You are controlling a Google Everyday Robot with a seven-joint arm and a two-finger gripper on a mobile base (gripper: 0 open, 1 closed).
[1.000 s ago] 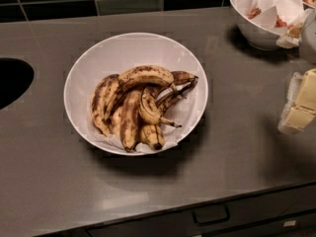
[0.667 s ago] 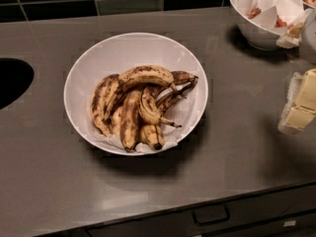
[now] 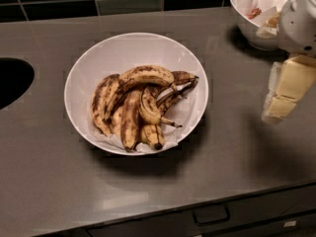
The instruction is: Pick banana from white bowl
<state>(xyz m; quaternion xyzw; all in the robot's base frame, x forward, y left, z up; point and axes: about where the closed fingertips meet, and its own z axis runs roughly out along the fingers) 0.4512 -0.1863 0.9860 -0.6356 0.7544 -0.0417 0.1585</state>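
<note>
Gripper (image 3: 282, 98) edged left toward white bowl (image 3: 98, 63); banana (image 3: 144, 76) unmoved. Grip state: open, empty. Your approach barely started.

No writing, label, brand, number or sign can be read anywhere: none on the wide, shallow, glossy white bowl (image 3: 79, 78), on the long, arched, brown-speckled yellow bananas (image 3: 143, 75) lying in it, on the dark grey countertop (image 3: 237, 147), or on the deeper white bowl (image 3: 242, 4) at the top right. A small pale patch (image 3: 291, 224) on the dark drawer front is too small to read. The cream and white gripper (image 3: 284, 95), over the counter at the right edge and well apart from the white bowl, shows no marking either.
</note>
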